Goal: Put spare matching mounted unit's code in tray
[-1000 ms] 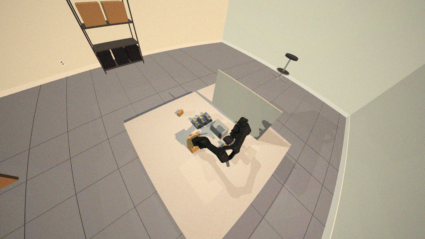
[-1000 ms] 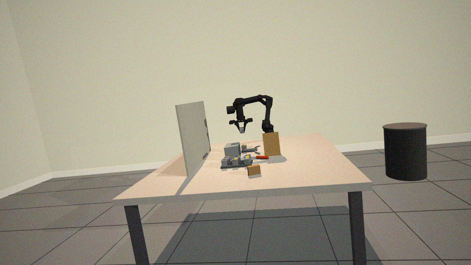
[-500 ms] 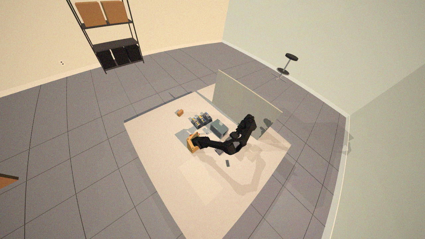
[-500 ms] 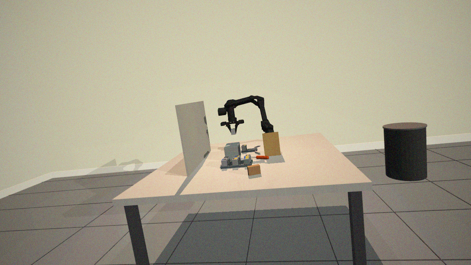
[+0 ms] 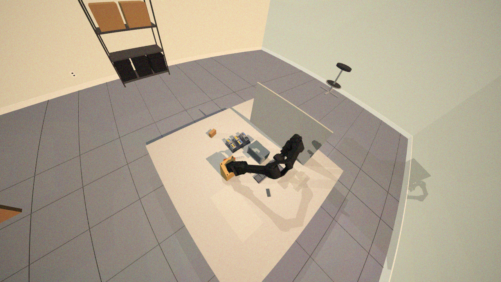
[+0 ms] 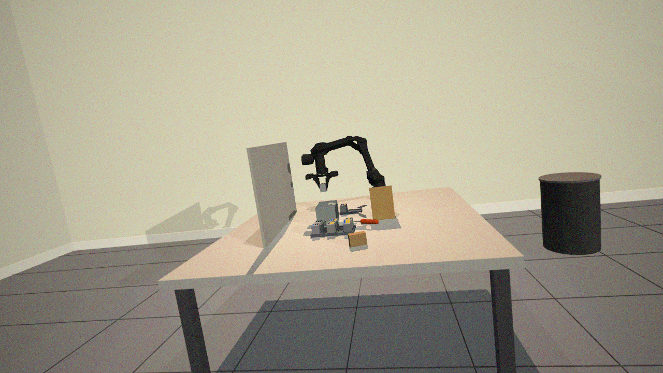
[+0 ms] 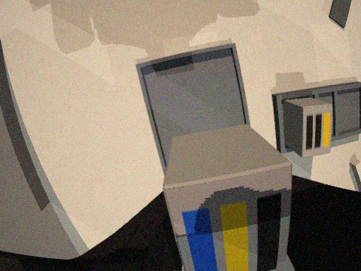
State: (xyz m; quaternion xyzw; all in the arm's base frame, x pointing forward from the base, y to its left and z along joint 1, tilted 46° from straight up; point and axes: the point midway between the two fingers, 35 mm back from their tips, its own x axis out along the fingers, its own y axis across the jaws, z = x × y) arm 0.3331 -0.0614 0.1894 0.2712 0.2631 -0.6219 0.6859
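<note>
My gripper (image 6: pixel 322 182) is shut on a grey unit (image 6: pixel 322 188) (image 7: pixel 222 154) with blue, yellow and black stripes, held high above the table. In the wrist view the unit covers the near part of the square grey tray (image 7: pixel 199 94); the tray's visible part is empty. A three-slot holder (image 7: pixel 347 111) stands right of the tray, with a black-black-yellow striped unit (image 7: pixel 317 129) in its left slot. Several spares (image 5: pixel 239 142) (image 6: pixel 331 226) stand on a dark rack (image 6: pixel 331 235). No part code is readable, and I cannot make out the mounted unit's back.
A grey box (image 5: pixel 258 151) (image 6: pixel 327 211) stands beside the spares rack. A tall panel (image 5: pixel 287 114) (image 6: pixel 274 195) stands along one side. An orange block (image 5: pixel 212 133) (image 6: pixel 357 239), a red-handled tool (image 6: pixel 369 221), a yellow block (image 6: pixel 382 202) and a dark slab (image 5: pixel 268 192) (image 7: pixel 340 13) are also on the table.
</note>
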